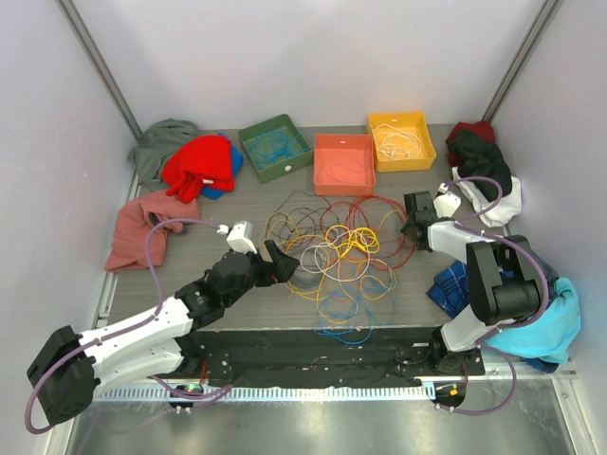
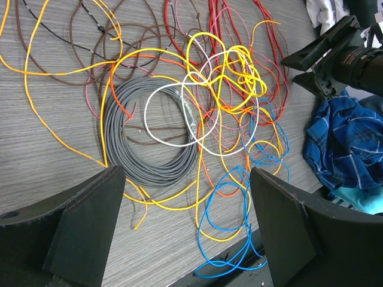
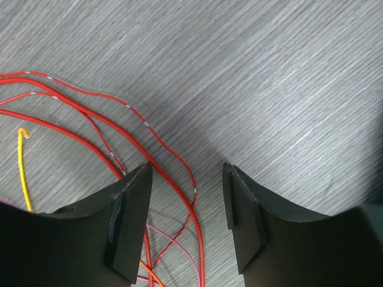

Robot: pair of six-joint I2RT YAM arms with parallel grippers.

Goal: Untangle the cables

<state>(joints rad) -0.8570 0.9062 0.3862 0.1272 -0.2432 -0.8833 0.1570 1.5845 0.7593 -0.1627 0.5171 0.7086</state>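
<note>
The cables (image 1: 334, 248) lie as one tangle of yellow, orange, red, brown, white and blue loops in the middle of the table. In the left wrist view a grey coil (image 2: 149, 140) and a white loop (image 2: 177, 113) sit among yellow strands (image 2: 230, 69), and blue loops (image 2: 239, 230) reach the table's front edge. My left gripper (image 1: 285, 263) (image 2: 185, 173) hovers open at the tangle's left side, holding nothing. My right gripper (image 1: 410, 229) (image 3: 187, 170) stands open at the tangle's right edge. Red cables (image 3: 179, 179) run on the table beneath its gap, ungripped.
Three bins stand at the back: green (image 1: 275, 147), salmon (image 1: 342, 163) and yellow (image 1: 401, 140) with white wire in it. Clothes lie around: red (image 1: 201, 163), pink (image 1: 142, 227), blue plaid (image 1: 453, 282) (image 2: 347, 143), teal (image 1: 545, 327).
</note>
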